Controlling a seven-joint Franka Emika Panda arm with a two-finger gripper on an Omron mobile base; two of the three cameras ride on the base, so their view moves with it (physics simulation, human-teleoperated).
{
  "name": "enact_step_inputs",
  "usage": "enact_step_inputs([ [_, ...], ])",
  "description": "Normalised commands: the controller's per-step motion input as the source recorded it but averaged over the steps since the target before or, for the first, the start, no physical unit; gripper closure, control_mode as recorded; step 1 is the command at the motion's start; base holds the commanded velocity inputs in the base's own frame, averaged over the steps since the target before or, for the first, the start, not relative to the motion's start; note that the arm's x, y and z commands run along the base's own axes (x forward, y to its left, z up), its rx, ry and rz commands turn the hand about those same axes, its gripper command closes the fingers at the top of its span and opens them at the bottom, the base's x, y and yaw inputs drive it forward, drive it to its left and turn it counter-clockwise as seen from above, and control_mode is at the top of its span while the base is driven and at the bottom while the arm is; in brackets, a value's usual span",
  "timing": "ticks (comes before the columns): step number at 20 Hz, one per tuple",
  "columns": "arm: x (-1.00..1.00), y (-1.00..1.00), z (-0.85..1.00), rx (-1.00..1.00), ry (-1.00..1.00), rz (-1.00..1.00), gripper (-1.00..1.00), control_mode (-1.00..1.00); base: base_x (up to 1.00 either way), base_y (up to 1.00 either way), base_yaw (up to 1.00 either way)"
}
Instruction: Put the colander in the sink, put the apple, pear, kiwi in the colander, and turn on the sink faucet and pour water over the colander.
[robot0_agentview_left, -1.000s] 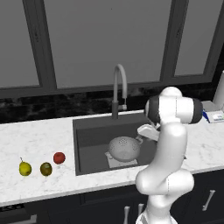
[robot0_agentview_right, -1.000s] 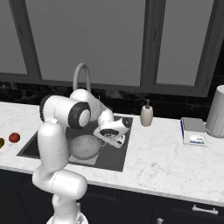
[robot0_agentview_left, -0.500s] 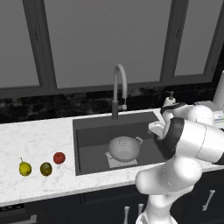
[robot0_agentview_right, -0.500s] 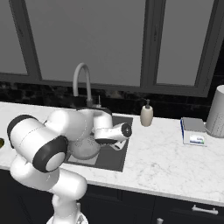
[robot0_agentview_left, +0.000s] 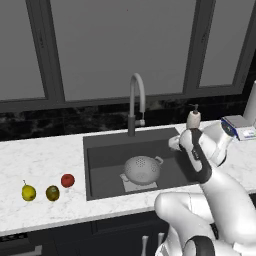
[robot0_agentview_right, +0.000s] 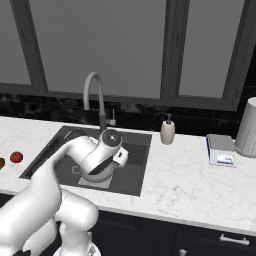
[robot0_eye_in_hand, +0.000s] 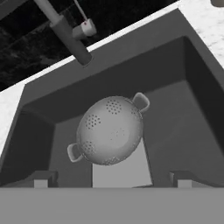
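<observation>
The colander (robot0_eye_in_hand: 110, 130) sits in the sink (robot0_eye_in_hand: 192, 105), clear of the spread fingers (robot0_eye_in_hand: 41, 178).

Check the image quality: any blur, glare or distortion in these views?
Left base view: evenly lit, sharp, no glare on the faucet. Right base view: the arm, close to the camera, hides most of the colander. Hand view: rolled, sink skewed, colander holes crisp.
</observation>
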Motion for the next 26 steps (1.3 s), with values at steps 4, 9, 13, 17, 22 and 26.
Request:
enact_step_inputs([
  [4,-0.80,0.29,0.80,-0.16,0.00,0.00,-1.00,-1.00,0.00,0.00,0.00],
  [9,-0.68,0.52,0.61,-0.10,-0.04,0.01,-1.00,-1.00,0.00,0.00,0.00],
  [13,-0.53,0.91,0.42,-0.19,0.00,0.08,-1.00,-1.00,0.00,0.00,0.00],
  [17,-0.53,0.96,0.17,-0.19,0.00,0.10,-1.00,-1.00,0.00,0.00,0.00],
  [22,-0.50,0.62,0.00,-0.07,-0.03,0.32,-1.00,-1.00,0.00,0.00,0.00],
  [26,-0.47,0.72,0.00,-0.03,0.00,0.42,-1.00,-1.00,0.00,0.00,0.00],
])
